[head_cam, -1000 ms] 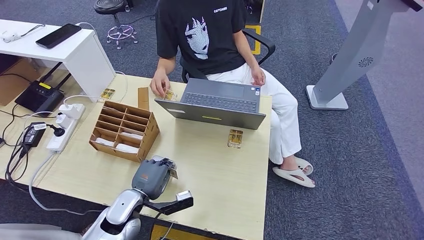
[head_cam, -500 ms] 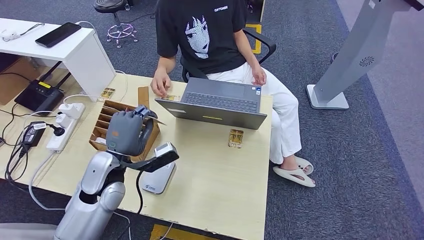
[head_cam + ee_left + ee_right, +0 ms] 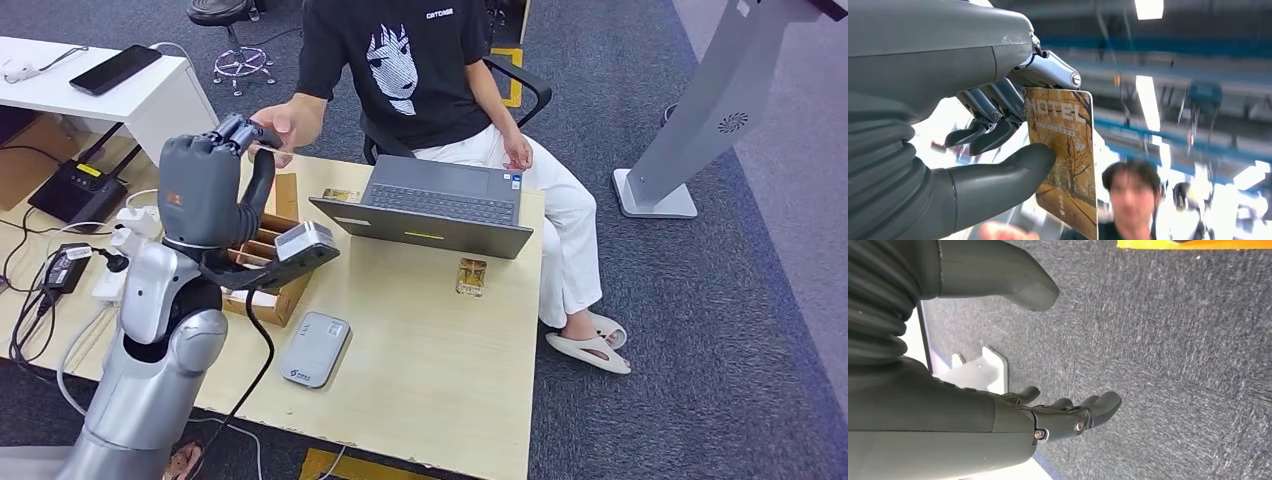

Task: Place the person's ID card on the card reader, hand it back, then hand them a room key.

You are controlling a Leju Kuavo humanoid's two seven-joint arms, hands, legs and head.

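My left hand [image 3: 208, 187] is raised high over the table's far left corner, pinching a brown hotel room key card [image 3: 1063, 160] between thumb and fingers [image 3: 998, 127]. The seated person's hand [image 3: 286, 119] reaches out and meets my fingertips. The grey card reader [image 3: 315, 348] lies flat on the wooden table [image 3: 440, 350] with nothing on it. A small card [image 3: 339, 194] lies by the laptop's left corner. My right hand [image 3: 1068, 420] hangs over the carpet, fingers apart and holding nothing.
An open laptop [image 3: 440, 205] stands in front of the person. A cardboard slot box [image 3: 272, 252] sits behind my left arm. Another brown card [image 3: 470, 276] lies on the table's right part. A power strip [image 3: 120, 262] with cables lies at the left edge.
My left arm has lifted the card from above the card reader, past the slot box, up toward the person. The person's hand has left the table and come up to meet it.
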